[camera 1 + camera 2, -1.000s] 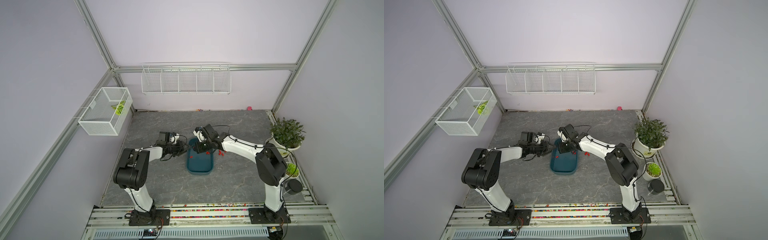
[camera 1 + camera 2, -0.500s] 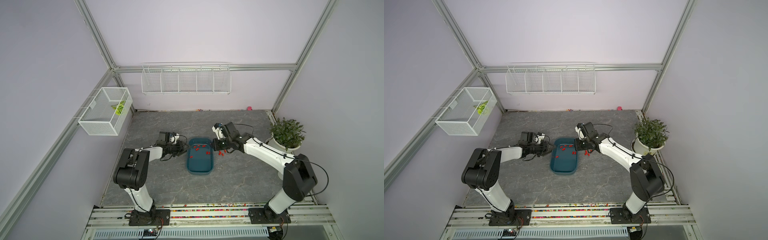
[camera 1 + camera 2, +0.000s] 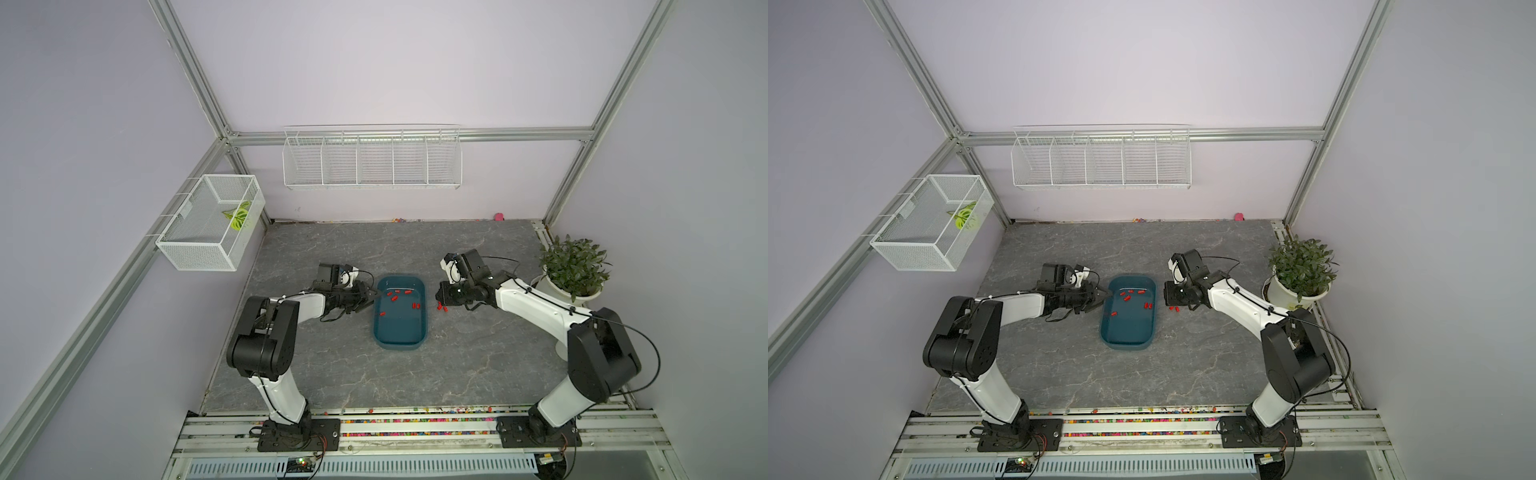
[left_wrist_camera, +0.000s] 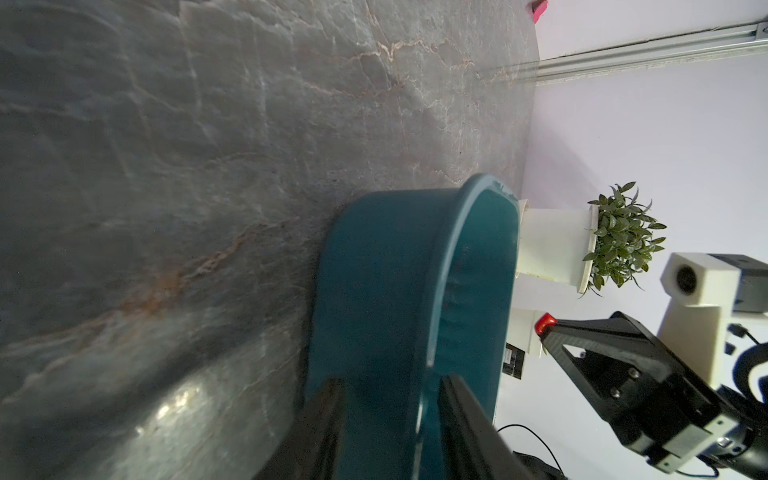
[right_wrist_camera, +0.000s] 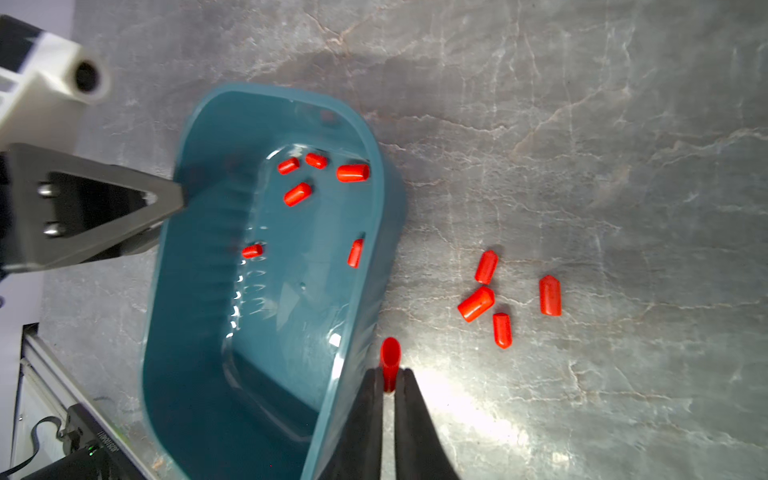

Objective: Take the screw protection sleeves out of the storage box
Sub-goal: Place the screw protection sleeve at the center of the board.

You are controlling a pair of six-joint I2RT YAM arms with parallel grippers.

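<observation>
Nearest us a rail (image 3: 208, 432) littered with small beads (image 3: 415, 420) edges the counter (image 3: 332, 374), whose near stretch is bare, so there's room to move there. Next, mid-counter, the storage box (image 3: 399, 332), near half bare. The left gripper (image 3: 375, 295) has its fingers (image 4: 328, 415) closed across the box's left wall, one outside, one inside; we judge that's to pin the box so it can't slide while the other arm picks. Six screw protection sleeves (image 5: 297, 194) lie loose in the box's far half, some close to the right wall, tight for picking. The right gripper (image 5: 390, 388) hangs just right of the box's right rim, its fingers (image 5: 368, 415) nipped shut on one red sleeve (image 5: 390, 359), outside the wall and above the counter; we judge it's headed for the four sleeves (image 5: 476, 304) lying on the counter just right of the box, apart from it. Beyond that pile, open counter up to the potted plant (image 3: 573, 270) at the right edge. Farthest, wire baskets (image 3: 372, 160) on the walls, well clear.
</observation>
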